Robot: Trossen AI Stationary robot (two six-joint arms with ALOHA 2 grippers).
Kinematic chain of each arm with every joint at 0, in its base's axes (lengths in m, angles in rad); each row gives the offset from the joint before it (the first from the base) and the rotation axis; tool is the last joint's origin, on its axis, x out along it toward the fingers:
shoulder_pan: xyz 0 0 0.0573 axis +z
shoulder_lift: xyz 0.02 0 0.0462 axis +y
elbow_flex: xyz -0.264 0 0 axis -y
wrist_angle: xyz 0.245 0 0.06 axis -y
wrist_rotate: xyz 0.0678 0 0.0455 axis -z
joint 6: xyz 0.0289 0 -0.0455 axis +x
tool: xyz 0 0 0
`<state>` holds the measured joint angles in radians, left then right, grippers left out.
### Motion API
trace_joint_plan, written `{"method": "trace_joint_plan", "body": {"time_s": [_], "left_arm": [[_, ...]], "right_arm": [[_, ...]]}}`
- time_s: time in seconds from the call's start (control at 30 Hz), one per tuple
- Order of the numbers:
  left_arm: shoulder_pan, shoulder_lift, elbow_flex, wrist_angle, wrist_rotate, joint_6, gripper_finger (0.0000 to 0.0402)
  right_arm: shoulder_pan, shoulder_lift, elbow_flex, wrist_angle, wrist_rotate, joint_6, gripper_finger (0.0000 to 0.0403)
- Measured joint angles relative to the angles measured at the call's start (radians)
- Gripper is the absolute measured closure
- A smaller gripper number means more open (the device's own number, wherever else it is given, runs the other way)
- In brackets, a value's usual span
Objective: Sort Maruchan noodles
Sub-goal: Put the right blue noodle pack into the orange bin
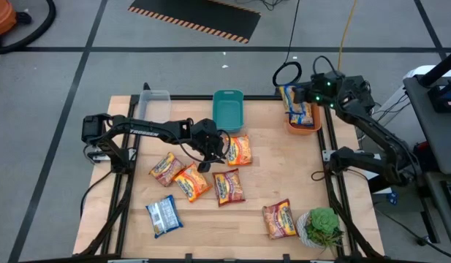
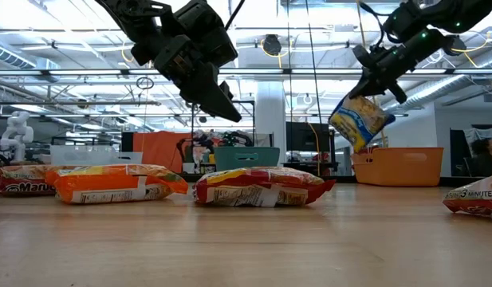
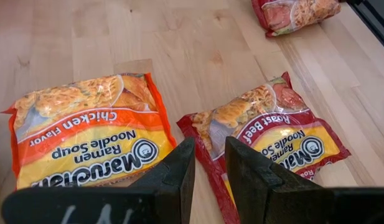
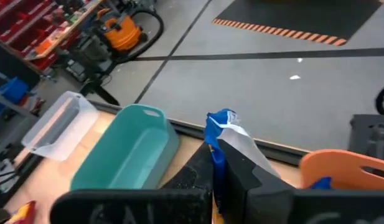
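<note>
Several Maruchan packets lie flat on the wooden table: an orange one, red ones, an orange-red one and a blue-white one. My left gripper hangs in the air over the gap between the orange and the red packet, open by a narrow gap and touching nothing. My right gripper is at the table's far right, shut on a yellow-blue packet above the orange bin. My right gripper pinches the yellow-blue packet between its two fingers by its upper end seam, coming from above. The packet is lifted clear and hangs tilted below the fingers, over the orange bin. How far back the seam reaches does not show.
A teal bin and a clear bin stand along the far edge, and the orange bin holds another packet. A green potted plant sits at the near right corner. Black rails frame the table.
</note>
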<state>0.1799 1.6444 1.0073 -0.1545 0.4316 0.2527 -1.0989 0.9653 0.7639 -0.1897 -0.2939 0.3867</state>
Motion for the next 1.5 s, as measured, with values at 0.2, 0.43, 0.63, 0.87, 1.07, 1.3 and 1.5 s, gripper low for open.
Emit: {"method": "trace_joint_plan", "body": {"time_s": [0.2, 0.43, 0.63, 0.87, 1.07, 1.3, 1.5], "left_arm": [[0.000, 0.000, 0.000, -0.019, 0.000, -0.020, 0.0309], [-0.009, 0.000, 0.000, -0.044, -0.001, -0.034, 0.0309], [-0.033, 0.000, 0.000, -0.054, -0.001, -0.034, 0.0309], [-0.054, 0.000, 0.000, -0.054, -0.001, -0.026, 0.0309], [-0.058, 0.000, 0.000, -0.054, -0.001, -0.026, 0.0309], [-0.058, 0.000, 0.000, -0.054, -0.001, -0.026, 0.0309], [-0.058, 0.000, 0.000, -0.054, -0.001, -0.018, 0.0309]], "right_arm": [[-0.054, 0.001, 0.000, -0.072, 0.001, -0.041, 0.0399], [-0.085, 0.000, 0.000, -0.134, 0.000, -0.070, 0.0399], [-0.099, 0.000, 0.000, -0.166, 0.000, -0.082, 0.0399], [-0.099, 0.000, 0.000, -0.167, -0.103, -0.052, 0.0399], [-0.099, 0.000, 0.000, -0.196, -0.079, -0.047, 0.0399], [-0.099, 0.000, -0.001, -0.222, -0.031, -0.058, 0.0396], [-0.099, 0.000, -0.002, -0.235, 0.005, -0.078, 0.0334]]}}
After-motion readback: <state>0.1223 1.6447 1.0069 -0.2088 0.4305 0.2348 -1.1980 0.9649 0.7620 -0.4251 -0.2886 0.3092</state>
